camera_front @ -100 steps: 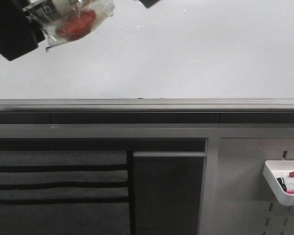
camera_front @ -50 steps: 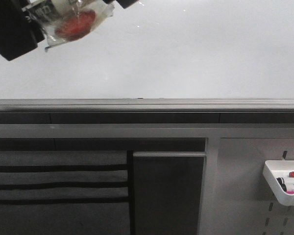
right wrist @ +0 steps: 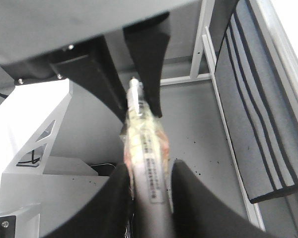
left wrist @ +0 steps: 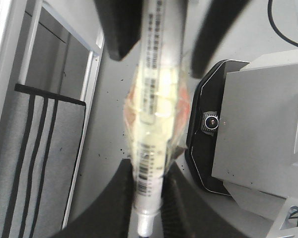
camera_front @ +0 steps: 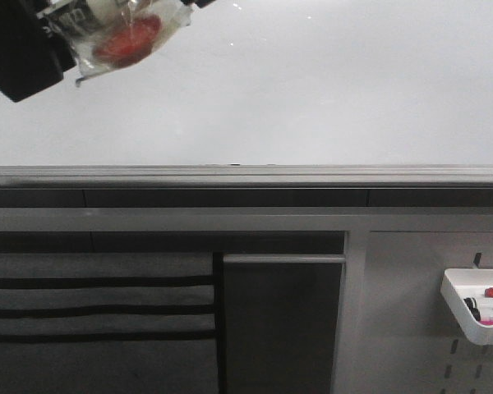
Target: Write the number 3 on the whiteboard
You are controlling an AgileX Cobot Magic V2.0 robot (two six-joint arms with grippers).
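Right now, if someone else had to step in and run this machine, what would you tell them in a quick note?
Left gripper: jaws shut on the marker, which has a crinkly clear wrap around it, held near the left side of the whiteboard.
Right gripper: jaws flank the same marker; I cannot tell whether they grip it.
Done: the marker is in hand.
Left: the visible part of the board is blank, so the whole number 3 remains to be written. Probably check the tip first; the pictures do not show whether it is capped.

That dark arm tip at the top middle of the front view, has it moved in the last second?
Yes. The right gripper slid left along the whiteboard toward the wrapped marker, now nearly out of view.
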